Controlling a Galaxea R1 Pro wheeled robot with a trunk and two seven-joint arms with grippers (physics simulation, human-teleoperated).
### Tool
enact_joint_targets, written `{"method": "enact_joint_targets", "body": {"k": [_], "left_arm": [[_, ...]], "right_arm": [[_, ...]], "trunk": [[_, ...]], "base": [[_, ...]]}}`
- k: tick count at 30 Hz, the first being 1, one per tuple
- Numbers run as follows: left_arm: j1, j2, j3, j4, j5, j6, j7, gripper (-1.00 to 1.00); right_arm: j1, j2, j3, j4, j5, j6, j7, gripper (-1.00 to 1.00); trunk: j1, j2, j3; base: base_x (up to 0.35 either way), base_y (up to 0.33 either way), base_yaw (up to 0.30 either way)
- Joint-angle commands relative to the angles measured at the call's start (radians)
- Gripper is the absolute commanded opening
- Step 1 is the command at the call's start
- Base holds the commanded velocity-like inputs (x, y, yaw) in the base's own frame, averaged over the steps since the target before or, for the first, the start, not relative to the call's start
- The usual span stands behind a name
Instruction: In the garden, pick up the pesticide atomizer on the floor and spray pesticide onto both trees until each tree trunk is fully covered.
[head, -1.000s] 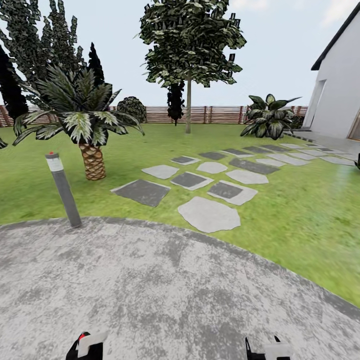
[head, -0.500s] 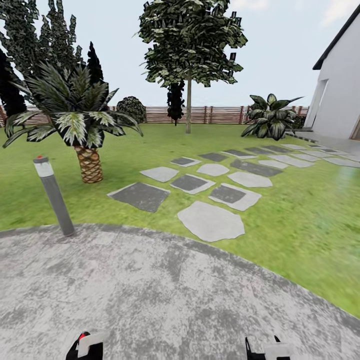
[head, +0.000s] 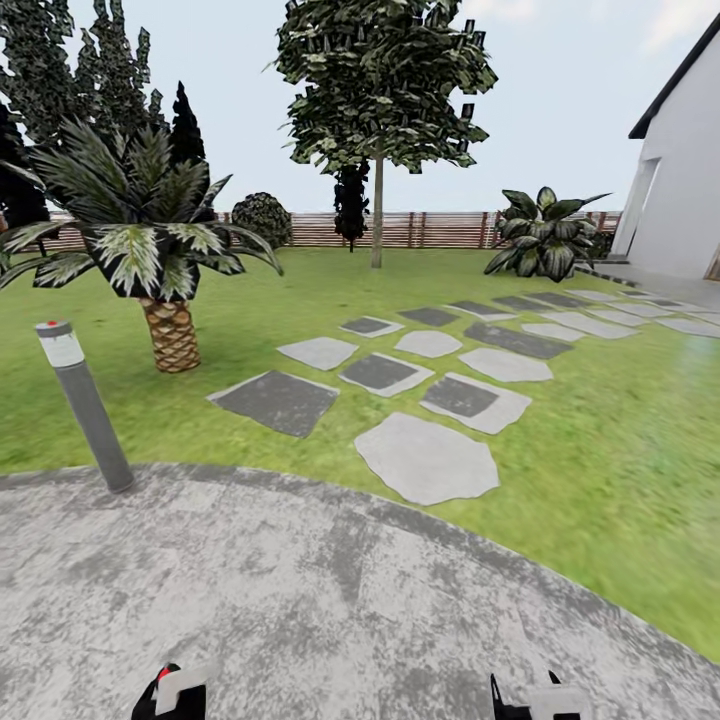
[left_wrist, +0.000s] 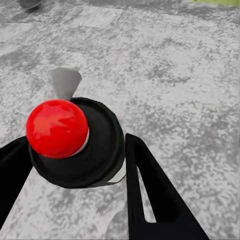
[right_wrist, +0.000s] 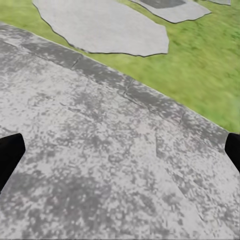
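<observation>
Two grippers show at the bottom edge of the head view. The left gripper (left_wrist: 75, 165) is clamped on the pesticide atomizer (left_wrist: 75, 142), whose black top carries one red knob and one pale nozzle; its fingers (left_wrist: 150, 190) press either side of the black cap. The right gripper (right_wrist: 120, 150) is spread wide and holds nothing, above grey paving (head: 300, 590). One grey bollard post (head: 85, 405) with a pale band stands at the paving's edge. One short palm (head: 150, 235) grows on the lawn (head: 600, 450), beside roughly a dozen and a half stepping stones (head: 428, 458). One thin-trunked leafy tree (head: 378, 90) stands near the slatted fence (head: 430, 228). No writing is legible anywhere.
</observation>
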Motion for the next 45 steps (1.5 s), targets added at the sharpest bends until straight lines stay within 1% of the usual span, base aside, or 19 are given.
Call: {"method": "enact_joint_targets", "body": {"k": [1,13,23,45], "left_arm": [[0.0,0.0,0.0,0.0,0.0,0.0,0.0,-1.0],[0.0,0.001,0.001,0.001,0.0,0.001,0.001,-1.0],[0.0,0.001,0.001,0.001,0.0,0.001,0.001,-1.0],[0.0,0.001,0.001,0.001,0.0,0.0,0.001,-1.0]], "right_arm": [[0.0,0.0,0.0,0.0,-0.001,0.0,0.0,1.0],[0.0,0.0,0.0,0.001,-0.001,0.0,0.001,1.0],[0.0,0.0,0.0,0.001,-0.001,0.0,0.0,1.0],[0.0,0.0,0.0,0.0,0.0,0.001,0.001,1.0]], "trunk": [[0.0,0.0,0.0],[0.0,0.0,0.0],[0.0,0.0,0.0],[0.0,0.0,0.0]], "base": [[0.34,0.0,0.0],[0.34,0.0,-0.007],[0.34,0.0,-0.14],[0.34,0.0,-0.004]]}}
